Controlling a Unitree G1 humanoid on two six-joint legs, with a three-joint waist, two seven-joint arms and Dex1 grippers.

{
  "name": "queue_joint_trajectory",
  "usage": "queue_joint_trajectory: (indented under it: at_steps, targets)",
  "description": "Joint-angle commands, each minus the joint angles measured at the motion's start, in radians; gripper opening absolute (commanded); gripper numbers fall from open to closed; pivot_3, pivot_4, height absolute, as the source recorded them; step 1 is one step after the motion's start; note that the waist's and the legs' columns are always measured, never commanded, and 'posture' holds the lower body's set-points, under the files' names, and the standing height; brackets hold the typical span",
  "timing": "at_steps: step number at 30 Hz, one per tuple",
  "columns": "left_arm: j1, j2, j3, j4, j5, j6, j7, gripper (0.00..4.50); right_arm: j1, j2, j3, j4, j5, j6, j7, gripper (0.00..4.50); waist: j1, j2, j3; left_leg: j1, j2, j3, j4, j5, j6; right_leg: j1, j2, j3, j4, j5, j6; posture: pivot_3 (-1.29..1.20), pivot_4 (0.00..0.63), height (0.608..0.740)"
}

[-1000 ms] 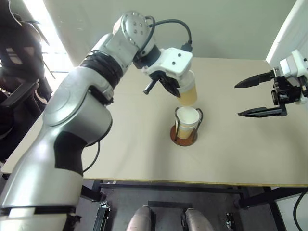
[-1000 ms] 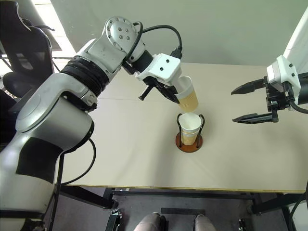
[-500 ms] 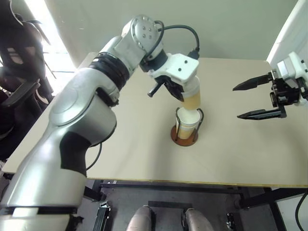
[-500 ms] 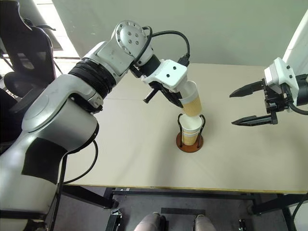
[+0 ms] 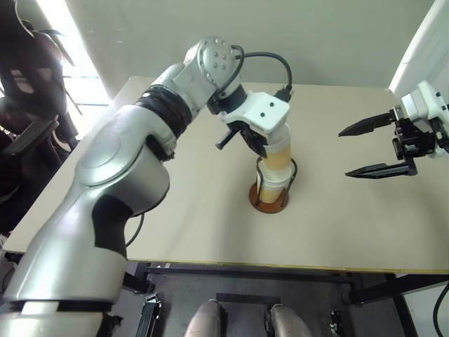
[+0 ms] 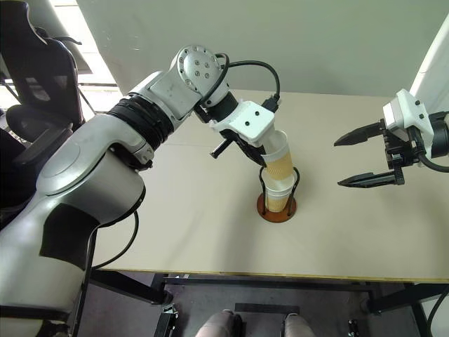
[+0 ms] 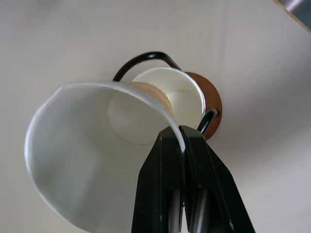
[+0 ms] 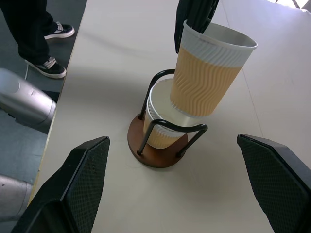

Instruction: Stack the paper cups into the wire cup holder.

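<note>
Beige table is carrying the wire cup holder, already seating a cup. Left gripper is pinching a tilted paper cup by its rim, so its base is entering that cup. Right gripper is hanging wide open, well apart, holding nothing.

Big beige table on a black metal frame, pushed close to a plain pale wall. Off to one side there's a dark office chair with bright light coming in behind it. Someone's standing by the table too (just dark trousers and black-and-white sneakers showing).
</note>
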Motion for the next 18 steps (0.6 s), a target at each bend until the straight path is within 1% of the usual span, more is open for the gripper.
queue_joint_trajectory:
  at_steps: [1, 18]
  targets:
    - [-0.010, -0.004, -0.002, -0.018, -0.030, -0.005, -0.030, 0.04, -0.003, -0.018, -0.034, -0.025, 0.018, 0.000, 0.004, 4.35, 0.000, 0.000, 0.000, 0.000, 0.000, 0.000, 0.000, 0.000, 0.000, 0.000, 0.000, 0.000, 0.000, 0.000, 0.000, 0.00, 0.150, 0.740]
    - [0.007, -0.019, -0.008, 0.008, 0.002, -0.069, -0.030, 0.04, 0.005, -0.001, -0.052, -0.032, 0.004, 0.006, 0.004, 4.35, 0.000, 0.000, 0.000, 0.000, 0.000, 0.000, 0.000, 0.000, 0.000, 0.000, 0.000, 0.000, 0.000, 0.000, 0.000, 0.00, 0.150, 0.740]
